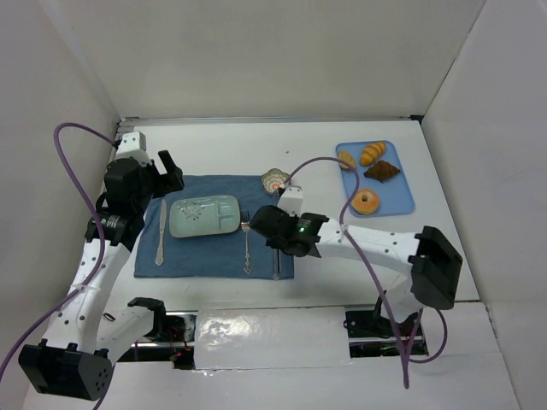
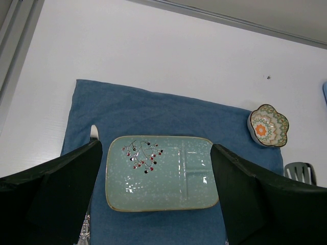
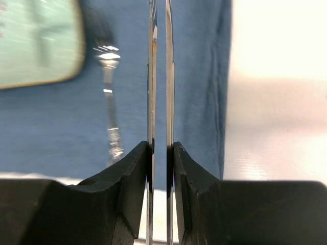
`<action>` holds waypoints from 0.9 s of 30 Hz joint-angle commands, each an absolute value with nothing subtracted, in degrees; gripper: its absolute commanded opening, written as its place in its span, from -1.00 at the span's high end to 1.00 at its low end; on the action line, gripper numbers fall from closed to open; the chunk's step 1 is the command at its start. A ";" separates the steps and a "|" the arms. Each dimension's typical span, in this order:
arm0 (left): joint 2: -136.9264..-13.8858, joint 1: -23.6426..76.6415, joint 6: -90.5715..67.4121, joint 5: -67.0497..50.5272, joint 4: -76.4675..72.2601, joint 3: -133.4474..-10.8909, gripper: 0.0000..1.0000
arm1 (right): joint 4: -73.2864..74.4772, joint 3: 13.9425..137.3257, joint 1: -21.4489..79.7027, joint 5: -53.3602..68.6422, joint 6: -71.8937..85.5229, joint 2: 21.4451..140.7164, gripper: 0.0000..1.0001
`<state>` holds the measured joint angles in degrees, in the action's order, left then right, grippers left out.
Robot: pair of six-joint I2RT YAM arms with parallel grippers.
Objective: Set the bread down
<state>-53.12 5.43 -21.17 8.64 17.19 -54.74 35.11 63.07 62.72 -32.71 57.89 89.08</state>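
Note:
The bread (image 1: 345,159), a small golden-orange bun, lies at the far left corner of the blue tray (image 1: 402,190) at the back right. My right gripper (image 1: 275,229) hovers low over the right edge of the blue cloth (image 1: 214,256), far from the tray. In the right wrist view it (image 3: 161,150) is shut on metal tongs (image 3: 152,76), whose two thin arms run between the fingers with a narrow gap. My left gripper (image 1: 168,175) is open and empty above the mint plate (image 1: 203,215). The left wrist view shows its jaws (image 2: 156,147) wide apart over the plate (image 2: 153,189).
A croissant (image 1: 373,153), a dark pastry (image 1: 382,171) and a ring donut (image 1: 366,202) share the tray. A fork (image 1: 247,248) lies right of the plate and a knife (image 1: 161,229) left of it. A small patterned bowl (image 1: 274,179) sits on the back right corner of the cloth.

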 commanded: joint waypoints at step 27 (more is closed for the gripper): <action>-53.53 5.27 -19.34 3.87 15.47 -56.78 -1.00 | 26.72 60.91 46.76 -4.83 42.63 66.80 -0.04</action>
